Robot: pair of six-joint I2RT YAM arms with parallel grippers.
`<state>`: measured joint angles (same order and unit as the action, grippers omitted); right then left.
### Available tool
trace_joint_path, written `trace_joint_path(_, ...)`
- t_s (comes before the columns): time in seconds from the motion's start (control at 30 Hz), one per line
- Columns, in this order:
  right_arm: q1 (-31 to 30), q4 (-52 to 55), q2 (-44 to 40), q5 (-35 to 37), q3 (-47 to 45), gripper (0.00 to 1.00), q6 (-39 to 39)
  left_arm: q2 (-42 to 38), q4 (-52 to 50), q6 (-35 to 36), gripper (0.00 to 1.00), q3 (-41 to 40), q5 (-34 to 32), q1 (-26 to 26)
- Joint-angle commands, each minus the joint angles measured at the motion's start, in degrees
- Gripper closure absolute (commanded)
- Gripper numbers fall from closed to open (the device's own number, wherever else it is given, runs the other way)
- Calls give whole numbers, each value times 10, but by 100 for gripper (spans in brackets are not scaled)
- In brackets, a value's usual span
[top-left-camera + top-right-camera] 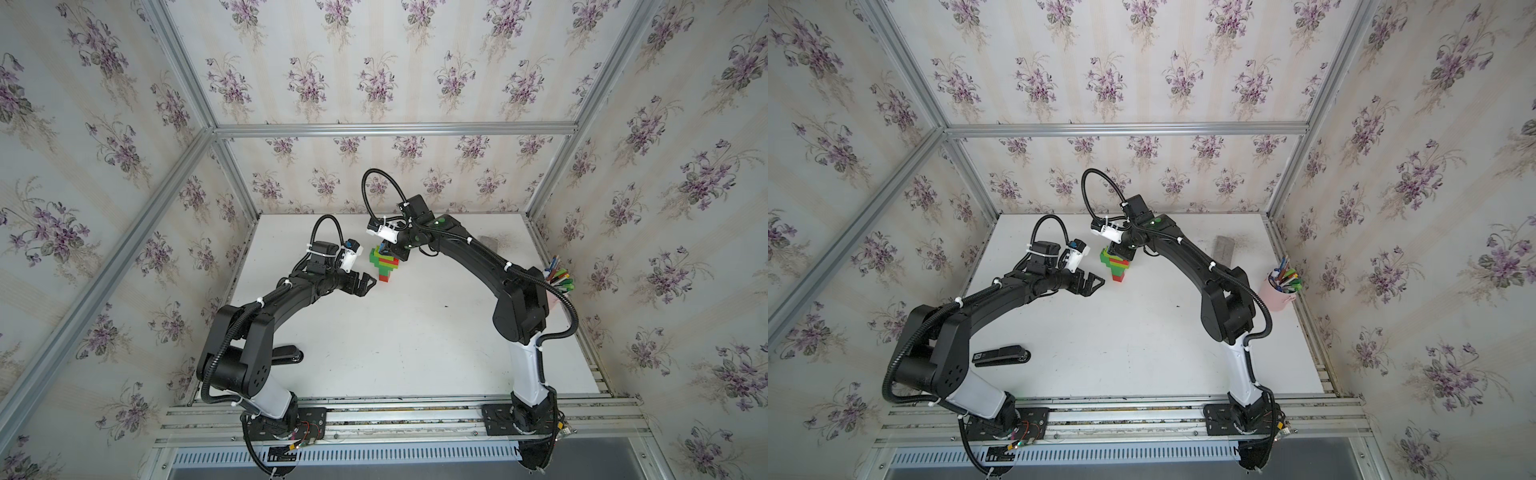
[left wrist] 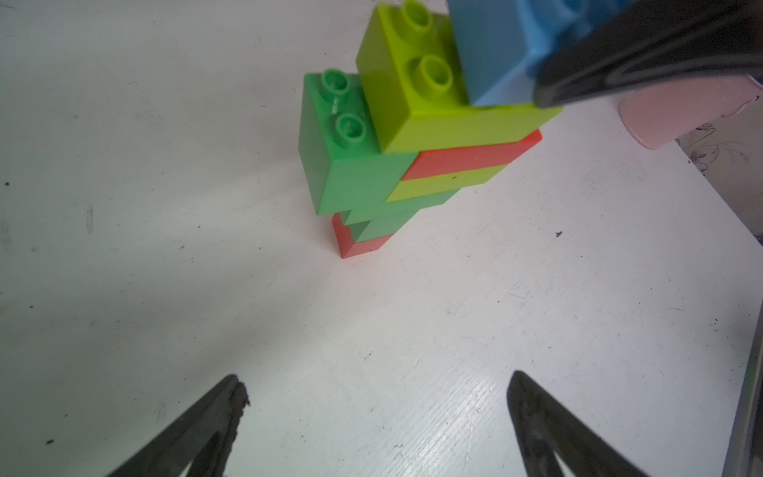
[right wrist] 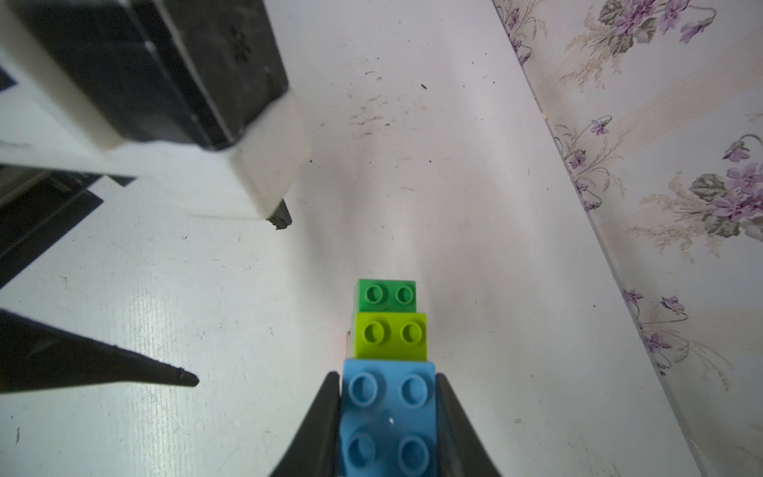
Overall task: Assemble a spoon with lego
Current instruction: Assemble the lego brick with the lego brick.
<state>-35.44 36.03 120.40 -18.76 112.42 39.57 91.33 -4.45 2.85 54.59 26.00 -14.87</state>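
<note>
The spoon (image 2: 371,173) is stood upright on the table (image 1: 415,332), toward the back, so its long axis is vertical. Its blue brick (image 3: 388,425) is pinched by the right gripper (image 3: 387,376) on top of the lime brick (image 3: 390,334); whether it is fully seated cannot be told. The left gripper (image 2: 376,376) is spread and empty, with the spoon's foot straight ahead, near but not touched. A straight downward press is likely needed.

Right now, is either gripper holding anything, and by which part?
The right gripper clamps the blue brick by its two opposite side walls, at the top of the spoon. The left gripper is open and empty.
</note>
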Motion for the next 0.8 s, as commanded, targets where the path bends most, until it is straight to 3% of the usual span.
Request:
trace_joint_path(0.0, 4, -9, -3, -2, -2, 82, 4, 1, 0, 0, 1, 5, 9, 1)
trace_joint_path(0.43, 17, 50, 24, -4, -1, 83, -2, 7, -8, -2, 1, 11, 11, 0)
trace_joint_path(0.6, 30, 49, 20, -43, -37, 84, -21, 7, -11, -2, 1, 10, 11, 0)
trace_joint_path(0.77, 35, 95, 50, -22, -17, 86, -33, 6, -13, -3, 1, 10, 11, 0)
